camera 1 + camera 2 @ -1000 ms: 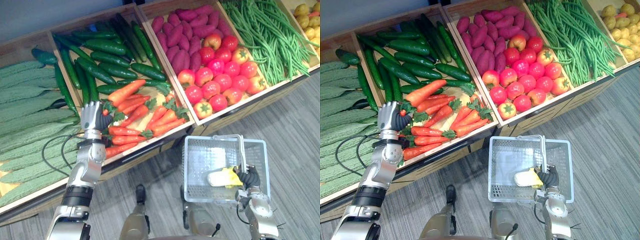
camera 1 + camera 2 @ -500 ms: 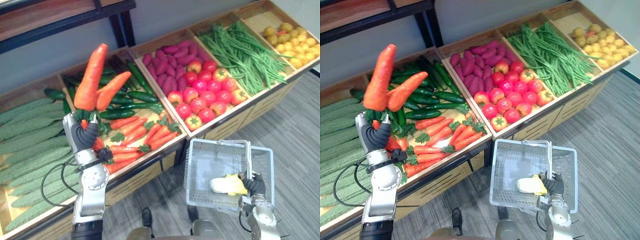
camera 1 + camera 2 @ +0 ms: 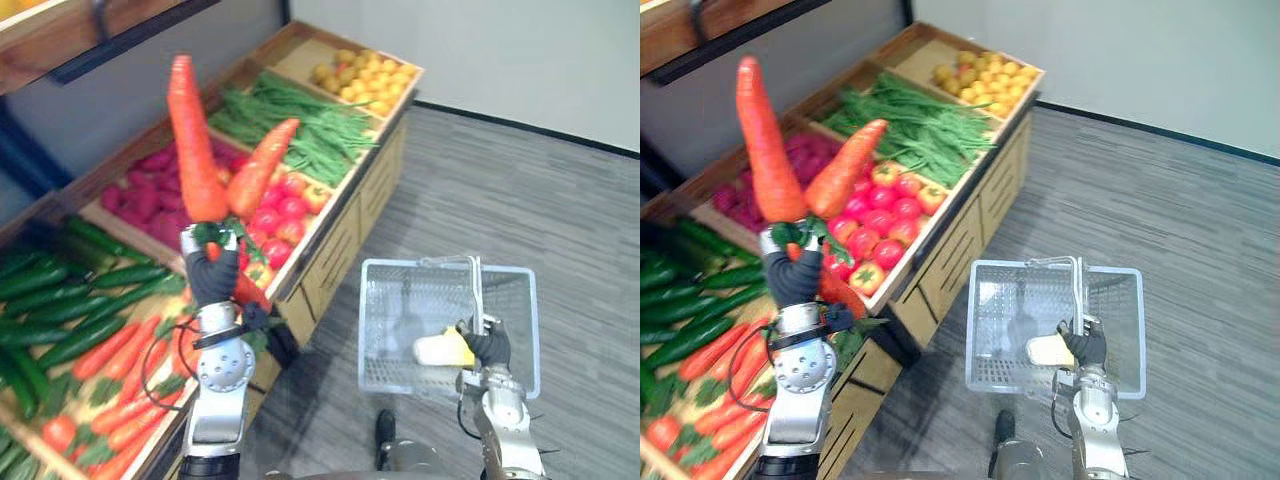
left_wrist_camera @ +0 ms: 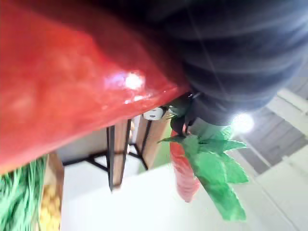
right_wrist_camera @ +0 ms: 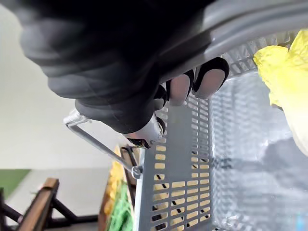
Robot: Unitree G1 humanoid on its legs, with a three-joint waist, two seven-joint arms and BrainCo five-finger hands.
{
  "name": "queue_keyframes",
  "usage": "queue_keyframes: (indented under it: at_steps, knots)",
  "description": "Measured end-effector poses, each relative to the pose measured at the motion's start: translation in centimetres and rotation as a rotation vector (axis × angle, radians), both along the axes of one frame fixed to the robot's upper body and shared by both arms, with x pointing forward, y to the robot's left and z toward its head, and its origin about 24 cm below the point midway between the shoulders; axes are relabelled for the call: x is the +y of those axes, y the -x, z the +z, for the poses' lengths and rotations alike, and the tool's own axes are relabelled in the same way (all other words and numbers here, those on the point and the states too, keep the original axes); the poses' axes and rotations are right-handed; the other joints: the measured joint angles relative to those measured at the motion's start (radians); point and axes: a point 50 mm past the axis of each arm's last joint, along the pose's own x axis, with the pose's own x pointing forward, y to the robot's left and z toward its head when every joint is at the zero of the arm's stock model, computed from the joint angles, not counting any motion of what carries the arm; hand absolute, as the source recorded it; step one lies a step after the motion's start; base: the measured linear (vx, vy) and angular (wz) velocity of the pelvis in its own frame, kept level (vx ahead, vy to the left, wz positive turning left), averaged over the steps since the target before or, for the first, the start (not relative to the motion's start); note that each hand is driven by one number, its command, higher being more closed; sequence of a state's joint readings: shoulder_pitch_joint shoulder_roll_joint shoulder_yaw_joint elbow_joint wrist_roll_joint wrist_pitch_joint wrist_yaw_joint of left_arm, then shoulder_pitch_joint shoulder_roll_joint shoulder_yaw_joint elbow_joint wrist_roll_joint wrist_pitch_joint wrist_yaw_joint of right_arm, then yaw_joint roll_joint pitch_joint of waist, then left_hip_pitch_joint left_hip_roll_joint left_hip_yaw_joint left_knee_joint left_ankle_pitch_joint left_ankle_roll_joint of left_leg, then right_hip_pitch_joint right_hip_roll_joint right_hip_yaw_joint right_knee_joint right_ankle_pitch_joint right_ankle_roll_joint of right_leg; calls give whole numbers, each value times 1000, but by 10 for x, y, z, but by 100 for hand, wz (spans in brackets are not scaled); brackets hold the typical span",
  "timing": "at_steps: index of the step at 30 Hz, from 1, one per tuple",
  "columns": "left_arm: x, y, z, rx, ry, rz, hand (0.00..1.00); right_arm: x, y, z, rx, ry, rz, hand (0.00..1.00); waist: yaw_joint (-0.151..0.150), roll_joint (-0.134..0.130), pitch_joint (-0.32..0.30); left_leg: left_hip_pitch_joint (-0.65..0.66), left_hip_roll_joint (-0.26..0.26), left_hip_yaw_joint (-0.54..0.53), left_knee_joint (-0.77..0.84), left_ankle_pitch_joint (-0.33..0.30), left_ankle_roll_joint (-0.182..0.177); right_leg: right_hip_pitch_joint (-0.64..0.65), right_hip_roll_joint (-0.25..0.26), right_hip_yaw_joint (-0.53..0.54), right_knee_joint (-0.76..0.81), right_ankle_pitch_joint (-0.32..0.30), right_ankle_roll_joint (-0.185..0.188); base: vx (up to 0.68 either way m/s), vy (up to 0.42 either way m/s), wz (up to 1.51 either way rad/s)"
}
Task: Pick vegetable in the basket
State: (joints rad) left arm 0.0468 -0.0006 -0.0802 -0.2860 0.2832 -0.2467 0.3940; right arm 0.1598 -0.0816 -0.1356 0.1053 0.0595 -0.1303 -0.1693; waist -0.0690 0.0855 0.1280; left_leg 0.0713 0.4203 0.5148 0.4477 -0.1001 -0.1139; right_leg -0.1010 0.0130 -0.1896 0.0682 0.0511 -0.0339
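Clutching stiff, smooth carrots (image 3: 195, 150) by leafy crowns (image 3: 215, 233) in left hand (image 3: 212, 282); top-heavy, probably pivot-prone. Holding basket (image 3: 392, 340) by handle (image 3: 479, 295) in right hand (image 3: 490, 347).

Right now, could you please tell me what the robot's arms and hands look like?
The left arm and right arm are silver-grey metal with rounded joint housings. The left hand and right hand wear dark ribbed covers; the right hand's fingers are dark with light grey pads near the tips.
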Motion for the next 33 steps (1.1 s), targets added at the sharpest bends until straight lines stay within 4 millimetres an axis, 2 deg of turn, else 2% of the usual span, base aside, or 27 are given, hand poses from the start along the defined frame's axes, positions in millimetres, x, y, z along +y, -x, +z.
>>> queue_keyframes:
  at_steps: [1,2,3,4,5,6,7,8,9,10,11,12,14,18,24,28,33]
  knots:
    - [-5,-3,-7,32,7,-26,100,4,-3,5,-20,5,21,100,3,3,2,-38,31,-37,124,24,53,21,10,37,-2,-8,-9,218,-129,-94]
    - [-8,-4,-11,52,12,-41,100,7,-5,9,-38,1,36,100,3,-1,5,-60,38,-74,193,24,69,33,17,64,-2,-17,-18,230,-16,-103]
    - [-16,-5,-17,80,14,-73,100,12,-10,18,-79,4,61,100,5,-1,9,-109,1,-163,285,-26,59,44,23,111,-3,-26,-32,214,56,-116]
    - [-24,-6,-19,95,12,-119,100,18,-15,28,-126,-7,85,100,7,0,9,-157,-68,-242,313,-83,59,46,24,159,-2,-31,-39,209,54,-121]
    - [-27,-6,-20,99,14,-133,100,22,-19,32,-147,-15,102,100,10,-2,10,-175,-104,-275,306,-107,66,47,24,185,-2,-32,-39,187,63,-114]
    - [-31,-7,-21,103,11,-155,100,29,-25,38,-172,-27,130,100,21,-2,12,-199,-162,-318,278,-141,73,49,26,228,-3,-32,-39,178,79,-117]
    - [-39,-9,-21,106,0,-195,100,37,-30,42,-191,-39,163,100,33,1,16,-221,-234,-387,215,-164,62,61,28,263,-3,-27,-33,205,119,-118]
    - [-45,-11,-21,109,-5,-222,100,44,-32,43,-199,-52,191,100,34,5,16,-230,-287,-451,127,-164,61,71,32,285,-3,-23,-26,162,122,-94]
    - [-47,-11,-21,108,-6,-231,100,49,-33,44,-205,-63,206,100,35,10,16,-231,-307,-478,70,-159,57,76,38,297,-3,-23,-25,150,145,-89]
    - [-51,-11,-20,105,-7,-247,100,54,-35,46,-215,-75,226,100,39,32,9,-225,-320,-504,-46,-105,47,77,58,316,-2,-26,-12,134,170,-86]
    - [-55,-12,-19,99,-8,-264,100,58,-35,47,-221,-78,245,100,41,37,15,-219,-315,-505,-83,-77,70,79,73,337,-1,-33,5,148,213,-83]
    - [-61,-15,-22,114,-30,-291,100,61,-34,46,-220,-97,242,100,38,18,15,-203,-324,-483,-116,-74,71,76,61,350,-3,-33,15,117,175,-46]
    - [-67,-21,-27,144,-55,-315,100,62,-33,47,-224,-112,241,100,29,-1,16,-173,-352,-460,-185,-49,92,75,31,362,-13,-39,34,107,140,-16]
    - [-81,-25,-31,183,-81,-364,100,63,-30,43,-208,-116,239,100,26,-4,14,-126,-394,-430,-295,-3,117,77,-11,385,-47,-39,56,108,110,-10]
    - [-95,-24,-61,330,-122,-421,100,73,-29,41,-191,-130,272,100,25,-11,10,-106,-402,-421,-347,3,120,79,-20,395,-74,-34,63,90,32,-6]
    - [-105,-23,-81,428,-151,-459,100,94,-27,40,-183,-152,354,100,24,-30,-2,-91,-401,-422,-382,15,117,77,-17,395,-75,-34,64,49,-8,-1]
    - [-112,-29,-90,481,-160,-475,100,120,-23,40,-176,-237,445,100,22,-58,-17,-93,-403,-406,-407,28,120,58,-18,412,-75,-29,69,-10,2,-9]
